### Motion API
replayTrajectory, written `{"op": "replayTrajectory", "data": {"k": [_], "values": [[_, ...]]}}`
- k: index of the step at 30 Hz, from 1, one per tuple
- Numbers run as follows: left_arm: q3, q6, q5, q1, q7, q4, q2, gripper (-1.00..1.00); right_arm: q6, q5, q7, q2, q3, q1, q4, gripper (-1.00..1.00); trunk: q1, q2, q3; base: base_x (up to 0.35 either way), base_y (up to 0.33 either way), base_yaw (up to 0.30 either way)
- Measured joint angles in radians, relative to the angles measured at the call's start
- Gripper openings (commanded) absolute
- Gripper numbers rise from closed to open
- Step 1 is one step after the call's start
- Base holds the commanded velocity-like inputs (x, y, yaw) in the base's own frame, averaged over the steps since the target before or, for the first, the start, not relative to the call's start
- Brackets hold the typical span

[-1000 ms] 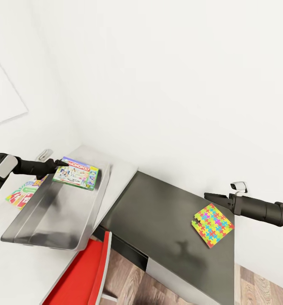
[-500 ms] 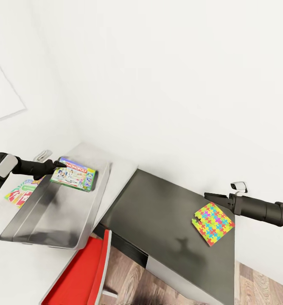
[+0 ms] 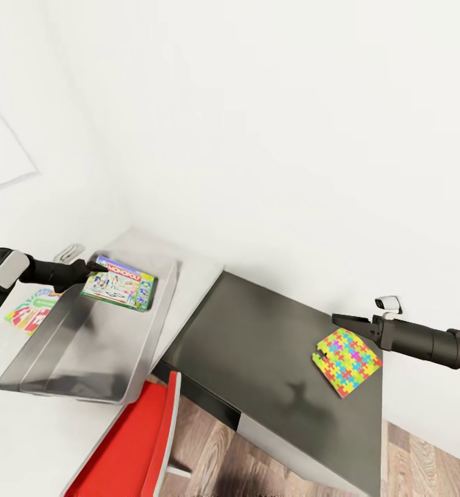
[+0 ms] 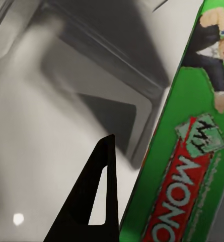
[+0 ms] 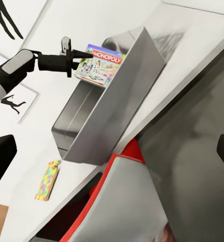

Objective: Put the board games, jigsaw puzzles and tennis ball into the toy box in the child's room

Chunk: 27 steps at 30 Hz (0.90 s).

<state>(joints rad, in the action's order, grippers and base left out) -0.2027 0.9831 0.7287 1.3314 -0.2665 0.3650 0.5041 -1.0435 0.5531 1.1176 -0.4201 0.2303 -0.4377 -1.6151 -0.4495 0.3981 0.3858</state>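
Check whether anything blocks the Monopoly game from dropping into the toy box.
Nothing visible does. The left gripper holds the Monopoly game over the far end of the toy box, past its wall, and the open floor of the box below looks bare.

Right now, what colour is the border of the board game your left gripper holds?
Green, with a red Monopoly logo; the board game shows it best in the left wrist view.

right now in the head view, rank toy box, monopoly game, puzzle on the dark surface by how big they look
1. toy box, clearly largest.
2. Monopoly game held by the left gripper, and the jigsaw puzzle: they look about alike, too close to rank.
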Motion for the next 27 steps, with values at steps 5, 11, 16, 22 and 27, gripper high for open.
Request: {"op": "replayTrajectory", "data": {"k": [5, 11, 16, 22, 27], "values": [[0.000, 0.000, 0.002, 0.006, 0.001, 0.001, 0.000, -1.00, 0.000, 0.000, 0.000, 0.000, 0.000, 0.000, 0.000, 1.00, 0.000, 0.000, 0.008, 0.000, 0.000, 0.000], [0.000, 0.000, 0.003, 0.010, 0.001, 0.002, 0.000, -1.00, 0.000, 0.000, 0.000, -0.001, 0.000, 0.001, 0.000, 1.00, 0.000, 0.000, 0.016, 0.000, 0.000, 0.000], [0.000, 0.000, 0.004, 0.012, 0.001, 0.002, -0.001, -1.00, 0.000, 0.000, 0.000, 0.001, -0.001, 0.001, 0.000, 1.00, 0.000, 0.000, 0.019, 0.000, 0.000, 0.000], [0.000, 0.001, 0.005, 0.012, -0.006, 0.004, 0.000, -1.00, 0.000, 0.000, 0.000, 0.003, -0.001, 0.001, 0.000, 1.00, 0.000, 0.000, 0.020, 0.000, 0.000, 0.000], [0.000, 0.002, 0.007, 0.014, -0.010, 0.004, 0.000, -1.00, 0.000, 0.000, 0.000, 0.003, -0.001, 0.000, 0.000, 1.00, 0.000, 0.000, 0.021, 0.000, 0.000, 0.000]]}}
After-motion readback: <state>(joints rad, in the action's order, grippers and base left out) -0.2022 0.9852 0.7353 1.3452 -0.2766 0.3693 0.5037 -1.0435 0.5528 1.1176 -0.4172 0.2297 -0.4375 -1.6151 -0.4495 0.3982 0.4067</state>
